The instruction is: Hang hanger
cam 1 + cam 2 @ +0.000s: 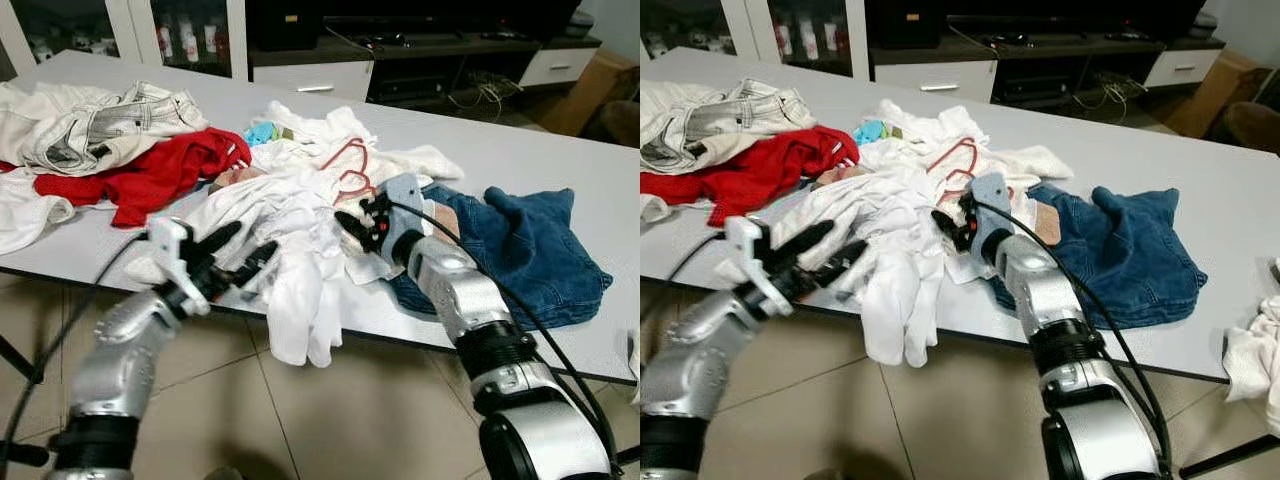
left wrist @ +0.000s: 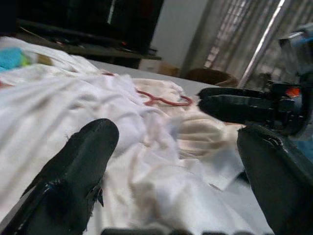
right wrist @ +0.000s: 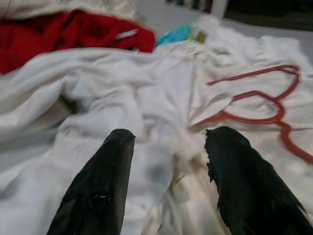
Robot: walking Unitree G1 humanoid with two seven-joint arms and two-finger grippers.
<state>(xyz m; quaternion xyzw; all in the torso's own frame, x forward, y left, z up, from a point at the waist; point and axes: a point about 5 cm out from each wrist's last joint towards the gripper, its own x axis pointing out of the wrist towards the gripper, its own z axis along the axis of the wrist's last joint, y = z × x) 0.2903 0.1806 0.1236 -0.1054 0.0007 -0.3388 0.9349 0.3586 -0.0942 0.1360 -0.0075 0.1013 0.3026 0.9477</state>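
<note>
A thin red wire hanger (image 1: pixel 346 166) lies flat on a heap of white clothes (image 1: pixel 290 200) in the middle of the table; it shows close up in the right wrist view (image 3: pixel 266 95). My right gripper (image 1: pixel 356 224) is open, its fingers (image 3: pixel 102 176) resting over the white cloth just short of the hanger. My left gripper (image 1: pixel 236 256) is open too, at the table's near edge, pointing at a white garment (image 1: pixel 300 300) that droops over the edge. From the left wrist view the hanger (image 2: pixel 164 101) lies beyond the cloth, with the right gripper's fingers (image 2: pixel 234 105) beside it.
The grey table (image 1: pixel 520 150) also holds a red garment (image 1: pixel 150 170), a pale denim jacket (image 1: pixel 100 125) at the far left and blue jeans (image 1: pixel 520 250) under my right arm. A dark TV cabinet (image 1: pixel 400 60) stands behind. Tiled floor (image 1: pixel 350 420) lies below.
</note>
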